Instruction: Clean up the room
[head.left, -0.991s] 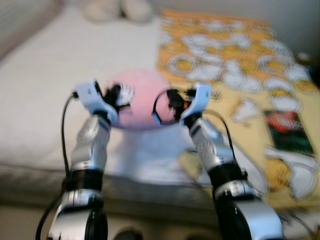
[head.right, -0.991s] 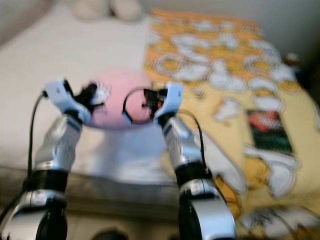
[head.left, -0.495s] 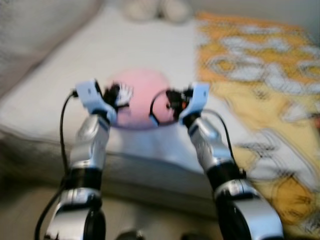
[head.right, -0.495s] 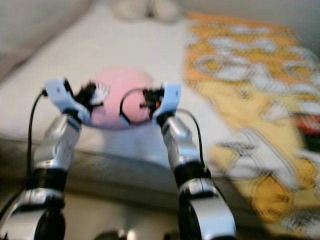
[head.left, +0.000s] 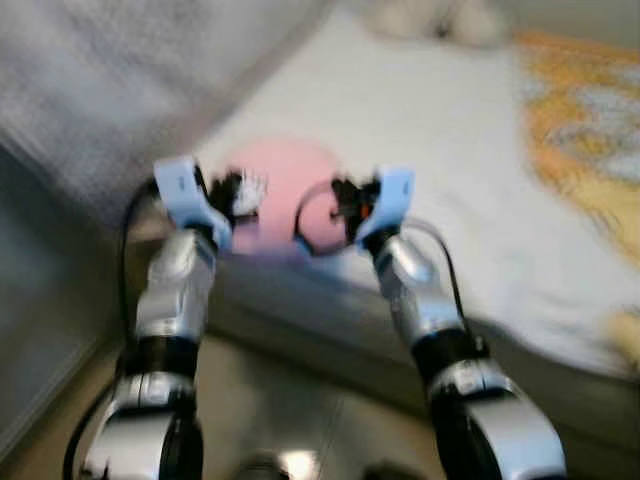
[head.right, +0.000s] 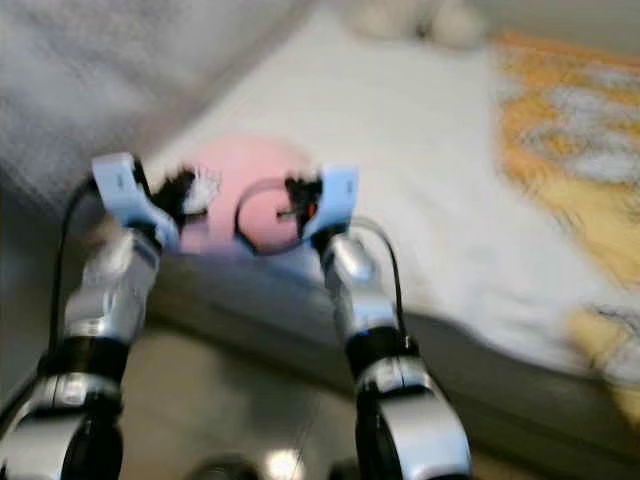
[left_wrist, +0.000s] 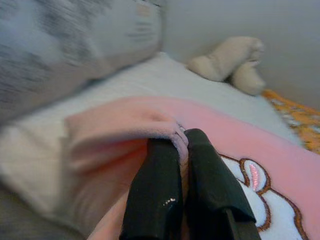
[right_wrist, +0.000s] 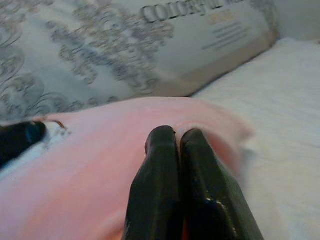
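Observation:
A round pink pillow (head.left: 285, 190) with a white cartoon patch (left_wrist: 270, 210) hangs between my two arms, over the edge of the white bed (head.left: 440, 150). My left gripper (left_wrist: 181, 142) is shut on a fold of the pillow's pink fabric at its left side (head.left: 240, 192). My right gripper (right_wrist: 176, 135) is shut on the pink fabric at the pillow's right side (head.left: 345, 200). Both arms are raised in front of me, about level with each other.
A grey patterned cushion or headboard (head.left: 120, 70) rises on the left. A cream plush toy (left_wrist: 230, 62) lies at the far end of the bed. An orange and white patterned blanket (head.left: 590, 120) covers the bed's right side. Tan floor (head.left: 270, 410) lies below the bed edge.
The whole view has swung to the left: the blanket slid off to the right and the grey cushion and floor came in. Both grippers keep the pillow between them as before.

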